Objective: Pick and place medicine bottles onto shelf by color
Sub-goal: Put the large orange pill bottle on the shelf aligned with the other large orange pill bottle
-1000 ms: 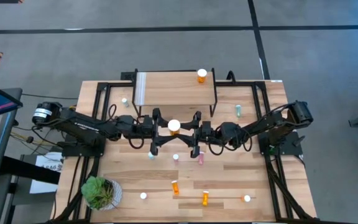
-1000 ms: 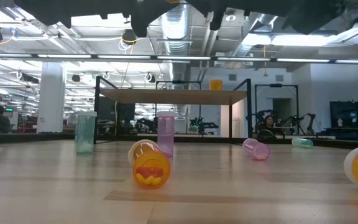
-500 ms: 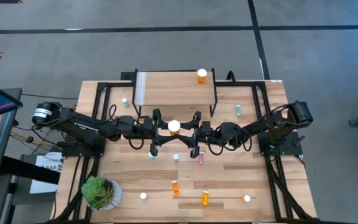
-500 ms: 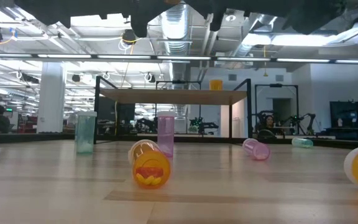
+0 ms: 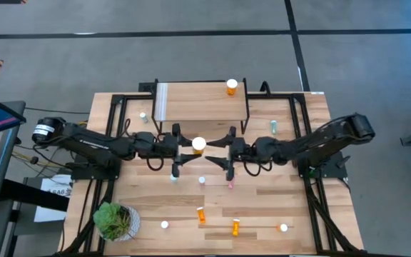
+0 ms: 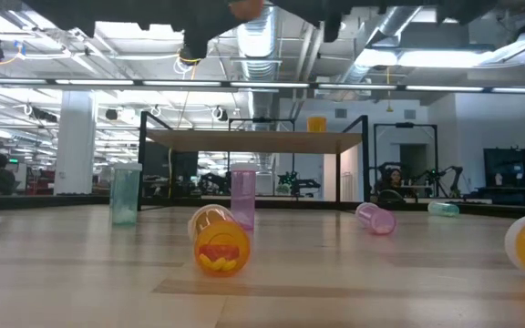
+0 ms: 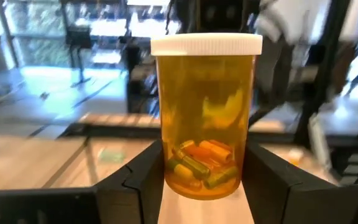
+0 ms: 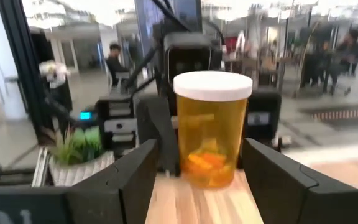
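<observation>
Step in hand: looks like a mid-air handover of a wide orange bottle (image 5: 199,144) between the two arms, just in front of the shelf (image 5: 202,100), well above the table (image 5: 262,207).

Left pincer (image 5: 181,148): has the orange bottle between its fingers; in the left wrist view the bottle (image 7: 206,115) stands upright, white cap on top, with both dark fingers (image 7: 138,180) snug on its lower sides. So it's closed on the bottle, jaws about bottle-wide.

Right pincer (image 5: 223,151): fingers spread apart and just off the bottle on the other side; the right wrist view shows the bottle (image 8: 211,127) ahead with a gap to each finger (image 8: 138,171). Holding nothing.

Shelf: one orange bottle (image 5: 231,87) already stands on it near the right rear corner.

Rest of the bottles: scattered on the table, some standing, some lying, e.g. a pink one (image 5: 230,183) and small orange ones (image 5: 200,214) nearer the front, a green one (image 5: 273,127) by the shelf's right side.

Also there: a potted plant (image 5: 115,220) at the front left corner.

Next move, best guess: the left arm needs to carry the bottle over the shelf edge and set it down upright beside the other orange one, keeping it level so it doesn't tip, with the right arm clearing out of the way.
</observation>
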Action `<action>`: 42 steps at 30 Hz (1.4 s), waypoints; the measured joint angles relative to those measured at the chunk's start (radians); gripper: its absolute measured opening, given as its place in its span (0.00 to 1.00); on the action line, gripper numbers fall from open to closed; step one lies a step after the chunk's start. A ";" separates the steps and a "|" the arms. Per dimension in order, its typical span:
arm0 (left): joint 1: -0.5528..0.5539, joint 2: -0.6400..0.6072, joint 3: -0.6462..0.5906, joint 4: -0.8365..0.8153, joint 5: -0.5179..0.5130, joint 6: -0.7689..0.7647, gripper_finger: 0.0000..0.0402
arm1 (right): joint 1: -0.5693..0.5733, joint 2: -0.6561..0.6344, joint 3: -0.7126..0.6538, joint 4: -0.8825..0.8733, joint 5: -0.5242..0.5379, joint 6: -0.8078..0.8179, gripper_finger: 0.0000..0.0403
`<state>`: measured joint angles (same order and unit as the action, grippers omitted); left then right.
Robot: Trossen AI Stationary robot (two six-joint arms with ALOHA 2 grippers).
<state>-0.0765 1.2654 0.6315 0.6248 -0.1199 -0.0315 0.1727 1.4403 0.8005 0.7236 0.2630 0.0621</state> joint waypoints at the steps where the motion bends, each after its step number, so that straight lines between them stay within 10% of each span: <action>1: 0.000 -0.012 0.000 -0.044 -0.016 0.009 0.40 | 0.002 -0.022 0.000 -0.049 0.000 0.011 0.63; 14: -0.002 -0.035 0.084 -0.459 0.026 0.048 0.40 | 0.020 -0.036 0.000 -0.192 0.001 -0.044 0.63; 42: -0.009 -0.035 0.087 -0.539 0.030 0.062 0.40 | -0.025 0.172 0.195 -0.289 -0.001 -0.036 0.63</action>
<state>-0.0856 1.2308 0.7185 0.0860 -0.0895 0.0303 0.1478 1.6126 0.9950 0.4346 0.2623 0.0257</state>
